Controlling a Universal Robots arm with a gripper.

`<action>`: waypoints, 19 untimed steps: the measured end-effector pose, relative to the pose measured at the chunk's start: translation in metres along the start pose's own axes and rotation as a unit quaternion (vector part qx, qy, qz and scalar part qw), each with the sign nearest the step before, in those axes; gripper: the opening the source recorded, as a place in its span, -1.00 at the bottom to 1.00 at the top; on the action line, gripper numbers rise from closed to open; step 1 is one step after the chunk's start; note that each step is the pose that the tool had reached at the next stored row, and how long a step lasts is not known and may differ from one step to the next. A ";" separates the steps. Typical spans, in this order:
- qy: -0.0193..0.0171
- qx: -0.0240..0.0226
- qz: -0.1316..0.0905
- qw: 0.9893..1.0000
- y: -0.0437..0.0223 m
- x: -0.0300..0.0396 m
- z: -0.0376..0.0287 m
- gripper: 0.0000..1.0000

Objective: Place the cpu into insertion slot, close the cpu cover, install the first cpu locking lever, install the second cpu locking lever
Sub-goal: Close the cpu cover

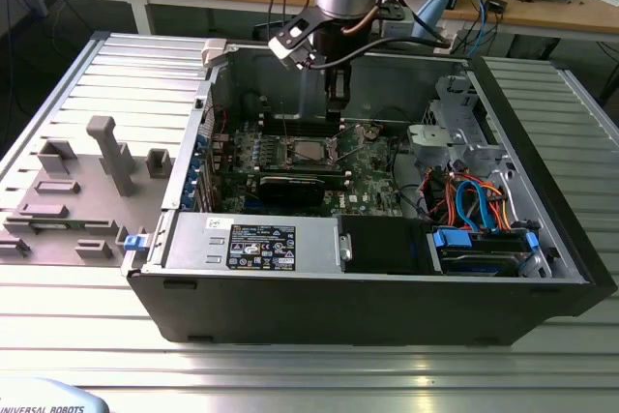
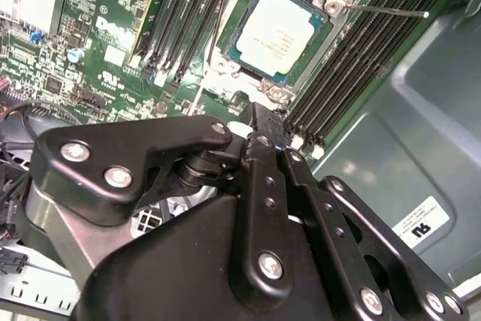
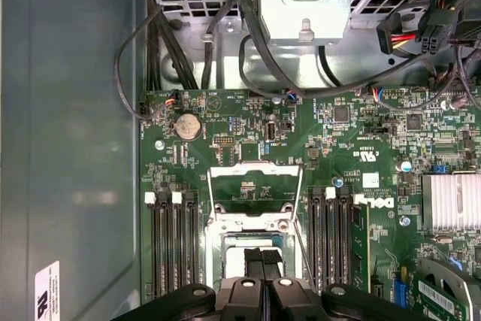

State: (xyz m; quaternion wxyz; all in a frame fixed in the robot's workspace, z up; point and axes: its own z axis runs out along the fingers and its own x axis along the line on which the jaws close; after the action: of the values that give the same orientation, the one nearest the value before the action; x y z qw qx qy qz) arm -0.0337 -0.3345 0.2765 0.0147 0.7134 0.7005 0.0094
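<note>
The dull silver cpu [image 2: 279, 31] lies flat in the insertion slot [image 2: 222, 56]; tool [image 2: 259, 118] pinched narrow, empty.

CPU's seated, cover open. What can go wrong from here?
1. The black claw hangs over the square silver-grey cpu; descending could scrape it.
2. The thin silver cpu cover frame stands open; the free wire locking lever might catch under it on closing.

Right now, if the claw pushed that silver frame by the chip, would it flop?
The cpu cover looks like thin metal with a big window, so probably light but stiff. It seems hinged beside the cpu, so a push would likely swing it, not slide it.
</note>
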 end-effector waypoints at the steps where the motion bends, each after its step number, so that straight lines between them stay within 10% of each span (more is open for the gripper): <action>1: 0.000 0.000 0.000 1.000 0.0004 0.0000 0.0000 -0.79; 19: 0.000 0.000 0.000 1.000 0.0071 0.0002 0.0002 -0.79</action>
State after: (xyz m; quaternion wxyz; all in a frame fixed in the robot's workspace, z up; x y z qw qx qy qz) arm -0.0265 -0.3345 0.2765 0.0147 0.7135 0.7005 0.0094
